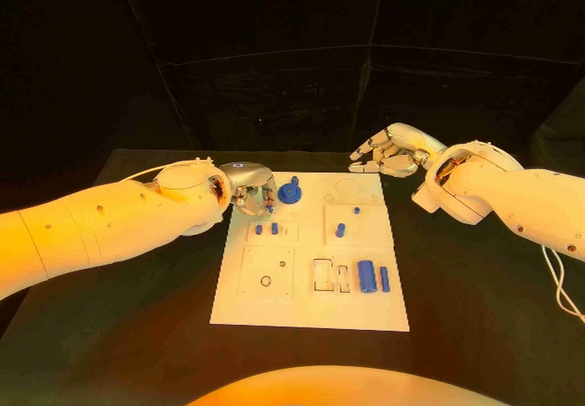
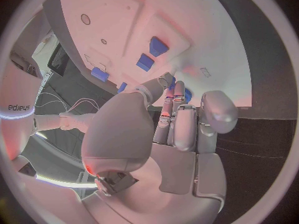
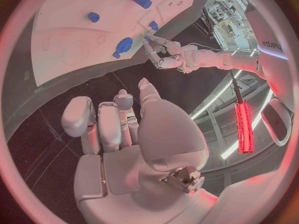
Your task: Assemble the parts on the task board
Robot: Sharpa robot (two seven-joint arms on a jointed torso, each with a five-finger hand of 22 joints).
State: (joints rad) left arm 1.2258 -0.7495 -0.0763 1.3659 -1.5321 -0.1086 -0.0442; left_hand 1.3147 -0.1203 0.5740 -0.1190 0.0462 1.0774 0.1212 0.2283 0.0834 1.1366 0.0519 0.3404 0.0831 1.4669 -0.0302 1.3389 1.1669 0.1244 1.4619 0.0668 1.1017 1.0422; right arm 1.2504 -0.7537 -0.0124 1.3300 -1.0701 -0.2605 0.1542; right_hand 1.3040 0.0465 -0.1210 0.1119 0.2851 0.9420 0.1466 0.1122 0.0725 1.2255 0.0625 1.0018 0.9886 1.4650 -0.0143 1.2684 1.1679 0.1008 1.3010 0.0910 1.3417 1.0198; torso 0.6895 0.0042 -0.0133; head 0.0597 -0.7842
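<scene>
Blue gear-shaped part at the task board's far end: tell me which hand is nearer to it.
Left. The left hand sits right beside the blue gear-shaped part, fingers closed on a small blue piece. The right hand hovers off the task board, past its far right corner.

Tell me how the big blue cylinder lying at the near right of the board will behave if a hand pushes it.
The blue cylinder lies on its side on the task board, so a sideways push would probably roll it. It looks smooth and rigid, likely plastic and light, so fingers may slip. A thinner blue rod beside it could get knocked.
</scene>
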